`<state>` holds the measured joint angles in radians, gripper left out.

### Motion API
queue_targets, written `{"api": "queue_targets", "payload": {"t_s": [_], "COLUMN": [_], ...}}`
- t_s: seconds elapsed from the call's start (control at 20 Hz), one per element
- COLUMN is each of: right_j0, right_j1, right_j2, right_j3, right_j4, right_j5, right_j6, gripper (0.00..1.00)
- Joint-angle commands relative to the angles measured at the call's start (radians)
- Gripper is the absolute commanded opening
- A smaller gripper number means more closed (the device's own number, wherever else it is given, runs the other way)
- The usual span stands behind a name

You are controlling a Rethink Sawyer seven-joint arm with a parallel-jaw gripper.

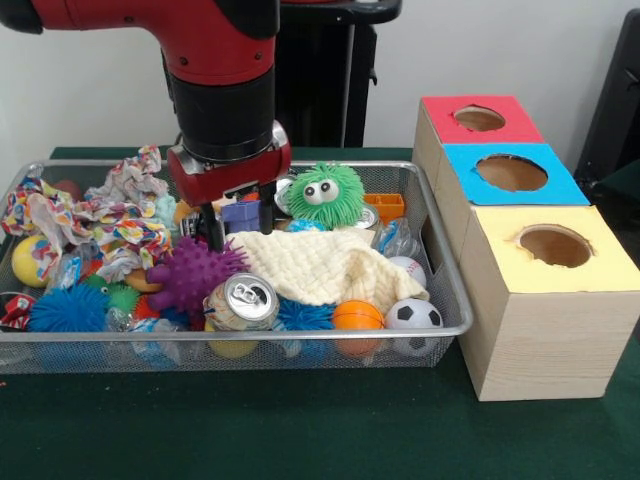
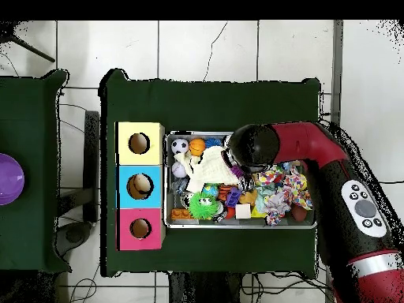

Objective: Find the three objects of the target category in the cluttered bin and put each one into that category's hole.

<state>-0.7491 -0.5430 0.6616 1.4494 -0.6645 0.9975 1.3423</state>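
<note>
The bin (image 1: 300,333) is a wire-mesh basket full of clutter; it also shows in the overhead view (image 2: 237,226). The hole with the red surround (image 1: 479,118) is on the farthest wooden box, right of the bin, and shows in the overhead view (image 2: 140,228). My gripper (image 1: 240,228) reaches down into the bin's middle back, by a small blue-purple block (image 1: 241,214) and the edge of a cream knitted cloth (image 1: 320,265). In the overhead view the arm's head (image 2: 252,147) hides the gripper.
In the bin lie a green fuzzy toy (image 1: 325,195), purple spiky ball (image 1: 192,272), drink can (image 1: 245,300), orange ball (image 1: 357,315), soccer ball (image 1: 413,314), blue spiky ball (image 1: 68,308), colourful rag (image 1: 110,215). The blue hole (image 1: 511,172) and the yellow hole (image 1: 554,245) are nearer.
</note>
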Motion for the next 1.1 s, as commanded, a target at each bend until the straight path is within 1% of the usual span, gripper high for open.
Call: {"api": "queue_targets", "payload": {"t_s": [0.05, 0.3, 0.55, 0.75, 0.95, 1.1], "right_j0": [-0.062, -0.108, -0.144, -0.178, -0.213, -0.241], "right_j1": [0.006, 0.027, 0.033, 0.017, -0.014, -0.061], "right_j2": [0.031, 0.040, 0.039, 0.032, 0.009, 0.006], "right_j3": [0.012, -0.019, -0.027, 0.014, 0.093, 0.170], "right_j4": [-0.041, -0.047, -0.046, -0.044, -0.042, -0.036], "right_j5": [0.065, 0.079, 0.088, 0.067, 0.037, -0.002], "right_j6": [-0.360, -0.423, -0.435, -0.424, -0.377, -0.331], "gripper": [1.00, 1.00, 1.00, 1.00, 1.00, 1.00]}}
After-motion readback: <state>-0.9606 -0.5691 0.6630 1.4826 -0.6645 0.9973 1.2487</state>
